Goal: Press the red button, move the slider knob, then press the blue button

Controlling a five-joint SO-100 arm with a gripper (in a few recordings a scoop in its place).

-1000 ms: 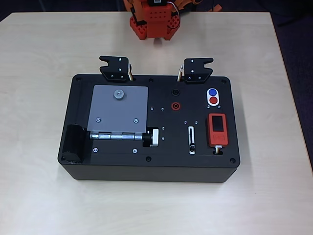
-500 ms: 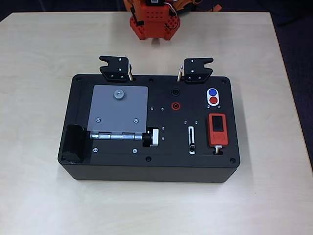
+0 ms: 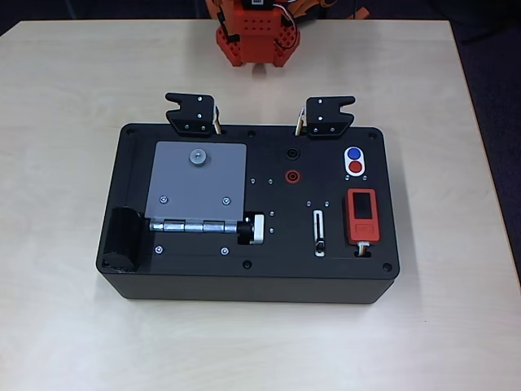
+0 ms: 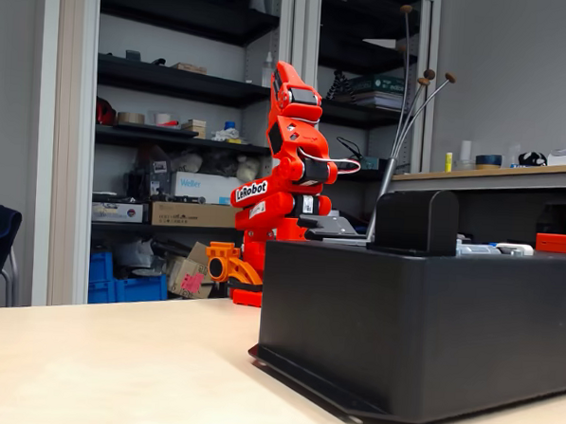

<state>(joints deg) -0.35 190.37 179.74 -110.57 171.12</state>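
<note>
Overhead view: one black rectangular task box [image 3: 244, 281] on a pale wooden table [image 3: 65, 326]. One small glossy red button [image 3: 355, 167] and one blue button [image 3: 353, 153] share a white bezel at the upper right. One tiny dark slider knob [image 3: 320, 245] sits low in its slot.

Fixed view: one orange arm [image 4: 285, 165] folded behind the box; gripper state cannot be told.

Risk: the adjoining buttons invite pressing blue first.

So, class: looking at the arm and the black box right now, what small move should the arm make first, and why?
Probably unfold and reach forward over the box toward the red button. In the fixed view the arm stands folded upright behind the box, nowhere near its top. In the overhead view the red button sits below the blue button in their white bezel, with nothing over either.
</note>
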